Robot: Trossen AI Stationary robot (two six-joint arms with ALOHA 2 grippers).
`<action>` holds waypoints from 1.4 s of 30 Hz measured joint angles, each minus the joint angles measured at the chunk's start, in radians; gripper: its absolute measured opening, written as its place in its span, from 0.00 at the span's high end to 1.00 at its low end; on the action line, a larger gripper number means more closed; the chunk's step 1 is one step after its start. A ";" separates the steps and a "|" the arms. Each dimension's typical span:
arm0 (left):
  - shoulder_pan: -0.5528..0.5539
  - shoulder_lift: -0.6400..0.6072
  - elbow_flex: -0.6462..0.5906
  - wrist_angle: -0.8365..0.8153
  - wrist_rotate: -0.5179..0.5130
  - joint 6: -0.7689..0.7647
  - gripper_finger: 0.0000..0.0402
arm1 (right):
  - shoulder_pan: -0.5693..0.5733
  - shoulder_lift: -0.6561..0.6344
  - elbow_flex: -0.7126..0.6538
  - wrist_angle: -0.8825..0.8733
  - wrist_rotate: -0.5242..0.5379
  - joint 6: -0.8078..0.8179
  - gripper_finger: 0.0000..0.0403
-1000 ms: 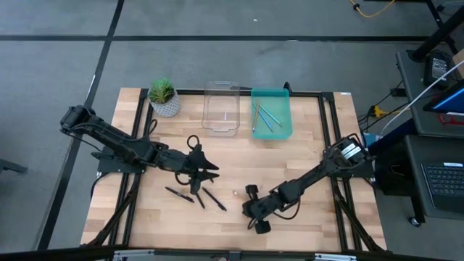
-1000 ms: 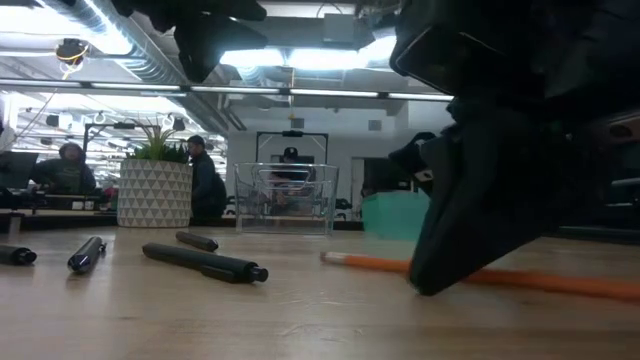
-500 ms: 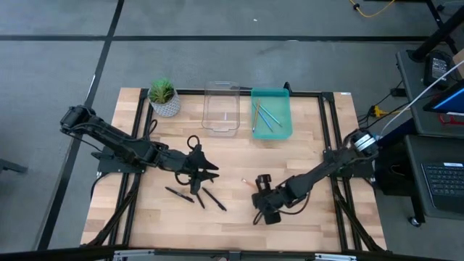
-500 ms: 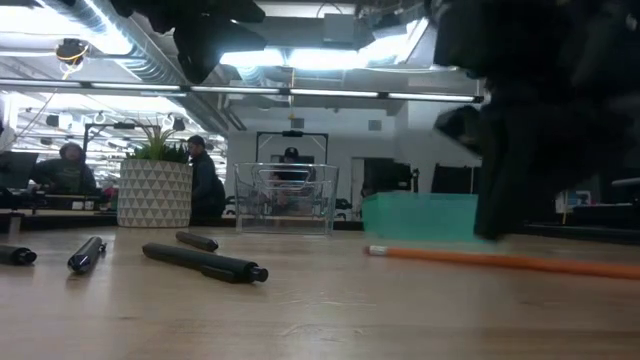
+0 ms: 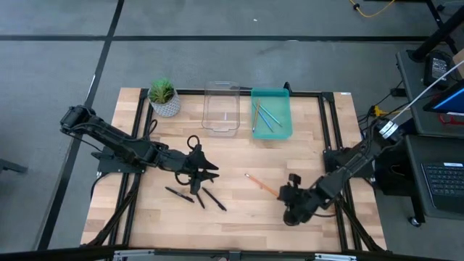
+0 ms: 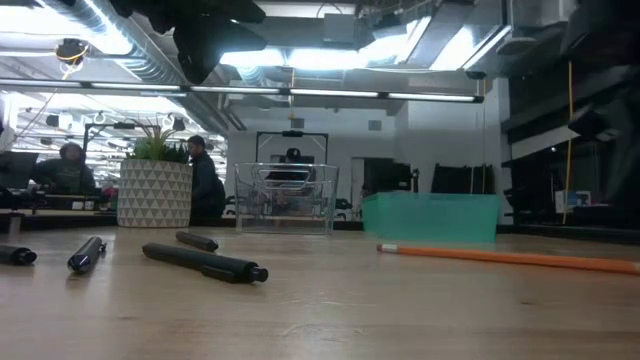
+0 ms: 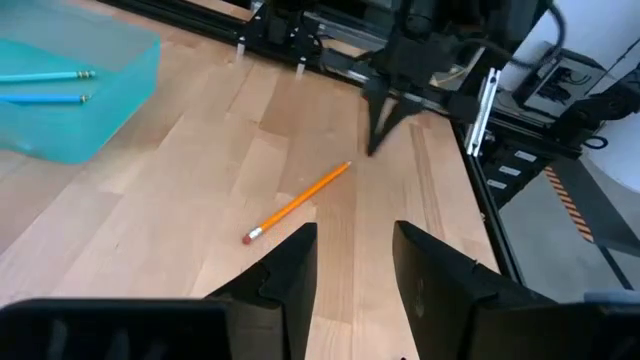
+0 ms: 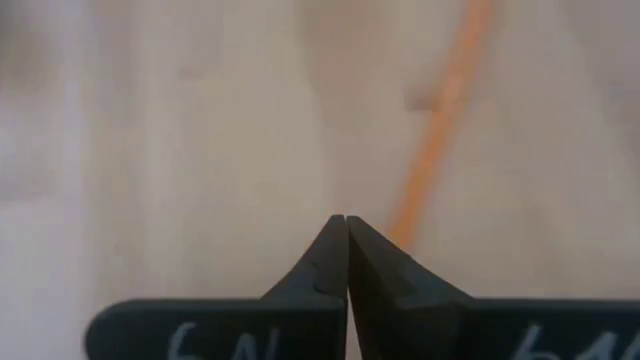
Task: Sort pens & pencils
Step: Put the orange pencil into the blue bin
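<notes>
**Orange pencil lies loose on the table between two arms**

The wooden table [image 5: 167, 217] carries a teal tray [image 5: 272, 125] with light blue pencils [image 5: 265, 116] at its far edge. The left gripper [image 5: 209, 172], fingers apart and empty, hovers over black pens [image 5: 196, 196] near the left edge. The right gripper [image 5: 283, 193], pinched together, hangs just beside the orange pencil [image 5: 259, 183] at mid-table.

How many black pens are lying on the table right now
4 visible: pens and lie loose on the wood, front-left of centre, beside the left gripper. Another may be hidden beneath it.
</notes>
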State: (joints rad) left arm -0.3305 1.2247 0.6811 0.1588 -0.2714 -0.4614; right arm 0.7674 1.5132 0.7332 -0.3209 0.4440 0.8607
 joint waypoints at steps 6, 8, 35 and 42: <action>0.000 0.000 0.000 0.006 -0.001 0.000 0.69 | 0.049 0.031 -0.036 0.113 0.028 0.028 1.00; 0.000 0.000 0.000 0.015 -0.008 0.000 0.69 | 0.047 0.046 -0.044 0.116 0.027 0.056 1.00; 0.000 0.000 0.000 0.015 -0.008 0.001 0.69 | 0.014 0.131 -0.041 -0.011 0.044 0.129 1.00; 0.000 0.000 0.000 0.015 -0.008 0.001 0.69 | -0.003 0.130 -0.040 -0.096 0.057 0.124 1.00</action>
State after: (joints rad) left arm -0.3305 1.2247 0.6811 0.1738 -0.2796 -0.4606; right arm 0.7641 1.6436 0.6930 -0.4169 0.5010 0.9850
